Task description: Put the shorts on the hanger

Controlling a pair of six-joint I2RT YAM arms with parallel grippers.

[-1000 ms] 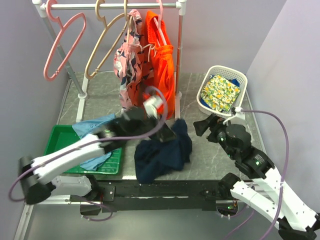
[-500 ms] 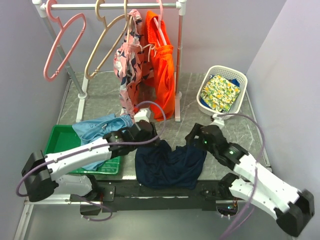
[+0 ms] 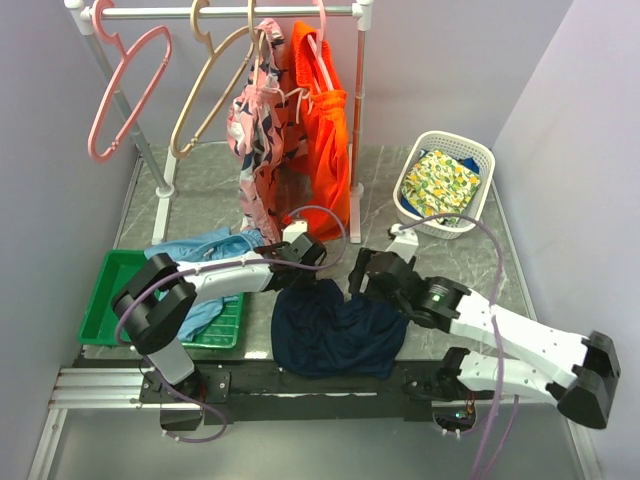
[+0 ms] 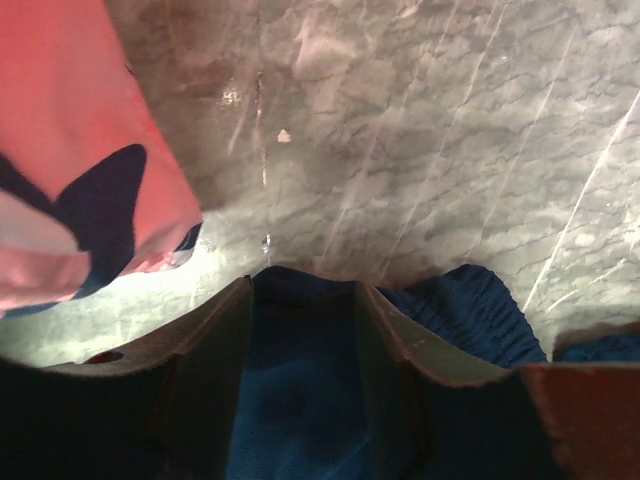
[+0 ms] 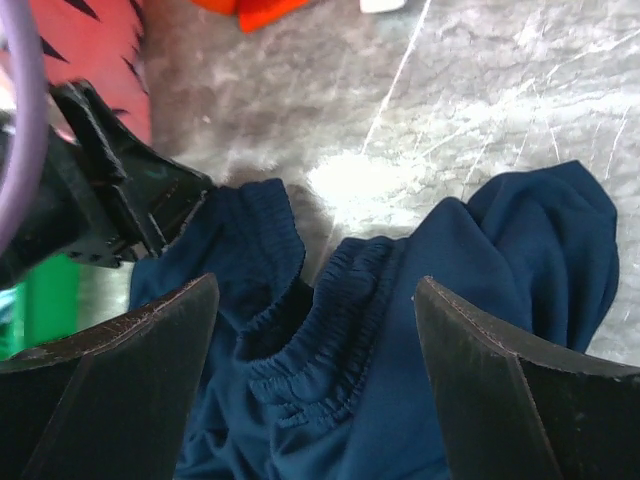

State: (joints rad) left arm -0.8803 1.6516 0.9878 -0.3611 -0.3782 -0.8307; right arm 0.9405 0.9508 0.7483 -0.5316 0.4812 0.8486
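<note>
Top external view, stock of the counter [image 3: 205, 185]:

- Navy shorts [image 3: 335, 335]: one crumpled heap on the near middle of the counter, between the two arms, with the elastic waistband [image 5: 335, 320] on the far side.
- Tan hanger [image 3: 205, 90]: hooked on the rail [image 3: 150, 13] at the back left, with nothing on its frame and well apart from the navy shorts.
- Pink hanger [image 3: 125, 95]: on the same rail, just left of the tan one.
- Patterned pink shorts [image 3: 258, 140] and orange shorts [image 3: 322, 130]: hung side by side on the rail, right of the hangers.
- White basket [image 3: 480, 152]: at the back right, holding a floral cloth [image 3: 440, 185].
- Green tray [image 3: 100, 290]: at the near left, with light blue shorts [image 3: 200, 250] draped over its far edge.

Left wrist view:
- Left pincer [image 4: 300, 290]: half open, its fingers [image 4: 210, 350] around a fold of navy fabric at the heap's far-left edge, low over the counter. The hem of the patterned pink shorts hangs at the upper left.

Right wrist view:
- Right pincer [image 5: 315, 295]: spread wide above the waistband, one finger on either side of it. Contact with the cloth cannot be told. The left pincer shows at the left, on the same waistband.
</note>
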